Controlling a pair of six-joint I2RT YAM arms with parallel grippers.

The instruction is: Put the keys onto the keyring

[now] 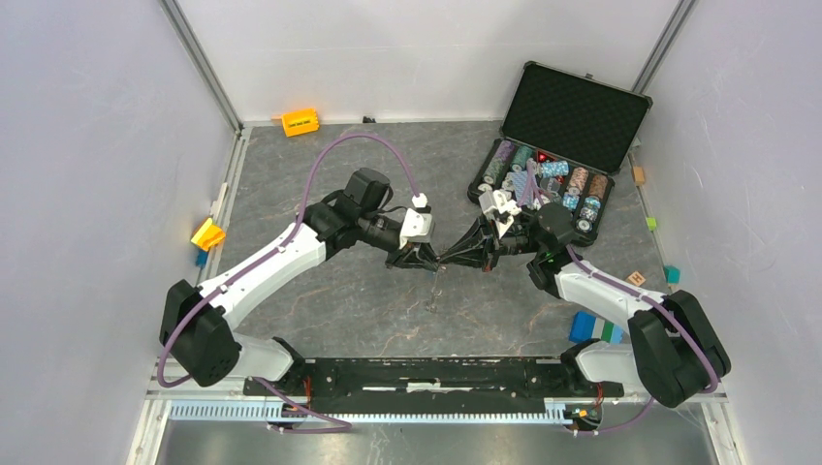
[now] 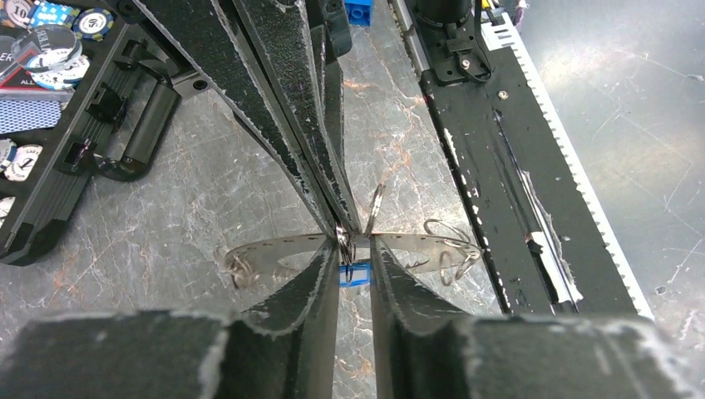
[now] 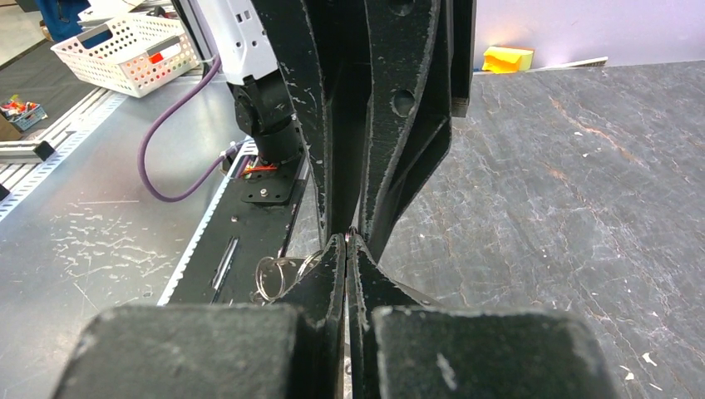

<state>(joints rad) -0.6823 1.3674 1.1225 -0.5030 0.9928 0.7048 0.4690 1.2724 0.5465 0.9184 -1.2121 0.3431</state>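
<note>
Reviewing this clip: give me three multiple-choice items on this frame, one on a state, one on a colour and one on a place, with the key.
1. The lid of the black hard case of poker chips is: A shut; B open and standing up; C taken off and lying flat.
2. The small plastic key head seen between the left gripper's fingers is: A blue; B red; C green.
3. The left gripper and the right gripper meet tip to tip: A over the case; B at the back wall; C above the middle of the grey marbled table.

Key:
1 B, the foam-lined lid is raised behind the chips.
2 A, the left wrist view shows blue in the gap between the fingers.
3 C, the top view shows the tips meeting mid-table, short of the case.
</note>
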